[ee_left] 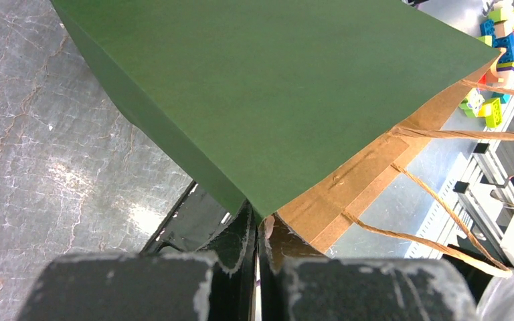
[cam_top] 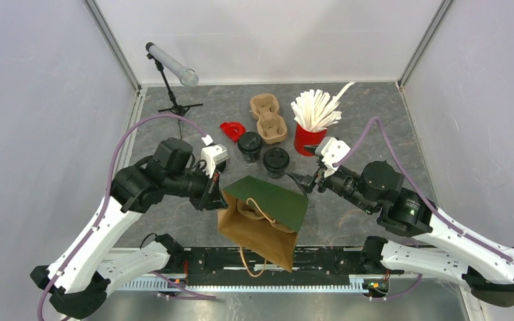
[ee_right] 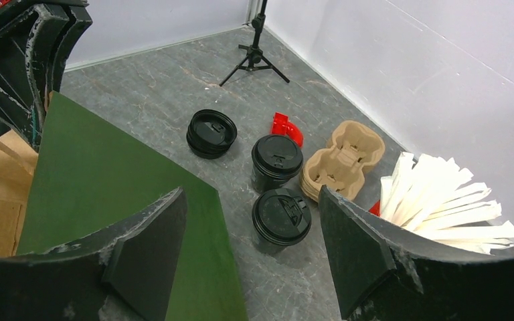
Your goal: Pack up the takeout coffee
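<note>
Left gripper [ee_left: 255,251], centre-left of the top view, has its jaws pressed together, seemingly on the bag [ee_left: 274,87] edge; right gripper [cam_top: 306,182], centre-right, jaws spread wide.

Grey stone-look table [cam_top: 375,114]. Back centre: stack of pulp cup carriers [cam_top: 268,118], with a red cup of white stirrers [cam_top: 308,139] just right of it and a small red plastic piece [cam_top: 232,130] to its left. In front, two lidded black coffee cups stand upright: far cup [cam_top: 249,145], near cup [cam_top: 276,161], close together. Stack of black lids [ee_right: 211,134] left of them. Tripod stand [cam_top: 177,107] back-left.
</note>
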{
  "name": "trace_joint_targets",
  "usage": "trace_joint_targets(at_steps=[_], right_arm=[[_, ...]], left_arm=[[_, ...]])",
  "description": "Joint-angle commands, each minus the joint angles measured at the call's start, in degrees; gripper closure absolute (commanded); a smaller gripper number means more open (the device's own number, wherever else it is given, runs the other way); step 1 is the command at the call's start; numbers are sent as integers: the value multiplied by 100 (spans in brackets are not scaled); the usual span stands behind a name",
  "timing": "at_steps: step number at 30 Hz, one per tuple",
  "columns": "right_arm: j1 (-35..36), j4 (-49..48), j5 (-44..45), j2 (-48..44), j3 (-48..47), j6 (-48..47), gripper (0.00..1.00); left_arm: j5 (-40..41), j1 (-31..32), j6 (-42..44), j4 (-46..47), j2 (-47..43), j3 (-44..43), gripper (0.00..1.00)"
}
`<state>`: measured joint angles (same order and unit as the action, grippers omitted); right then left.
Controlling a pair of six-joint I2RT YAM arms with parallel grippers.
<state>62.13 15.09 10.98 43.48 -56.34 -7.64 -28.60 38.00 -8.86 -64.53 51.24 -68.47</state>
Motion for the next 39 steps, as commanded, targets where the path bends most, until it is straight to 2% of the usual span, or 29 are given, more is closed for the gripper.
trace_joint_targets(at_steps=[1,7,11,15,19,22,26,27,29,31,34,39], right_arm=[[10,-104,-10,89,-70,-49,22],[14,360,94,434,-669,-15,20],[12,733,225,535,-993,218,18],[14,849,879,534,-1228,444,18],[10,1128,2086,597,-1624,931,19],[10,1396,2188,692,-1857,1007,19],[10,1638,2094,749,-1906,1291,19],[10,1694,2122,756,-1863,1485,20],[10,1864,2202,745,-1778,1970,22],[10,2097,2324,733,-1735,2578,23],[12,2344,2360,634,-1600,3042,24],[11,2735,2383,481,-1548,3504,24]], left_arm=[[4,15,173,239,44,-120,96],[-159,15,-611,413,173,-230,95],[59,15,-976,415,171,-298,94],[-67,15,-1610,556,291,-530,92],[-195,18,-2534,506,557,-744,94],[-524,15,-3105,281,826,-1004,94],[-454,12,-3232,-222,998,-1428,84],[-456,15,-3259,-303,1045,-1509,76],[-515,15,-3307,-364,1110,-1570,51],[-601,15,-3249,-371,1080,-1625,3],[-490,15,-2882,-602,1041,-1913,0],[762,11,-1723,-1879,1796,-3344,0]])
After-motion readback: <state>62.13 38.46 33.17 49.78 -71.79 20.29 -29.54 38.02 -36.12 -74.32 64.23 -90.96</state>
